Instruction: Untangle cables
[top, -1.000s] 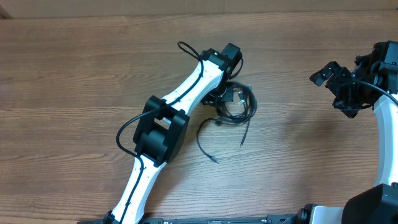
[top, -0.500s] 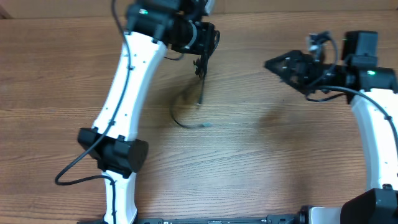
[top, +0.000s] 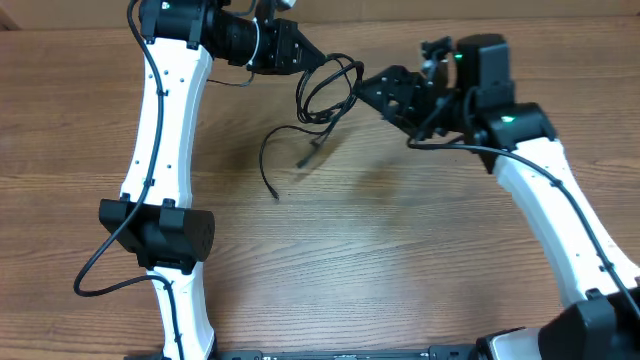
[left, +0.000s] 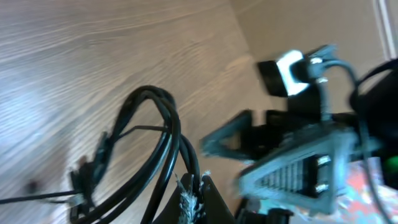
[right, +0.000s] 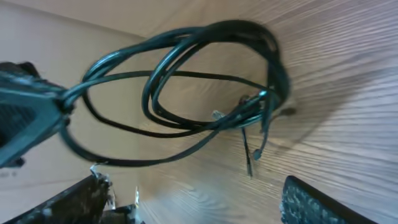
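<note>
The cables (top: 328, 88) are a loose bundle of thin black loops held up off the wooden table at the far middle. Two strands hang down, one ending at a small plug (top: 306, 160). My left gripper (top: 303, 57) is shut on several strands at the bundle's upper left; the left wrist view shows the fingers (left: 194, 198) pinching several cords, with the loops (left: 157, 140) beyond. My right gripper (top: 368, 90) is open and empty, its tips right beside the bundle's right side. In the right wrist view the loops (right: 186, 81) hang in front of the open fingers (right: 199, 196).
The wooden table (top: 400, 260) spreads below both arms. A cardboard-coloured wall (top: 560, 12) runs along the far edge. The left arm's white links (top: 165, 120) stand at the left and the right arm's links (top: 545, 200) at the right.
The right gripper has moved left up to the bundle. The left gripper has kept hold and the bundle has swung up and spread into open loops, its strands trailing lower left.
</note>
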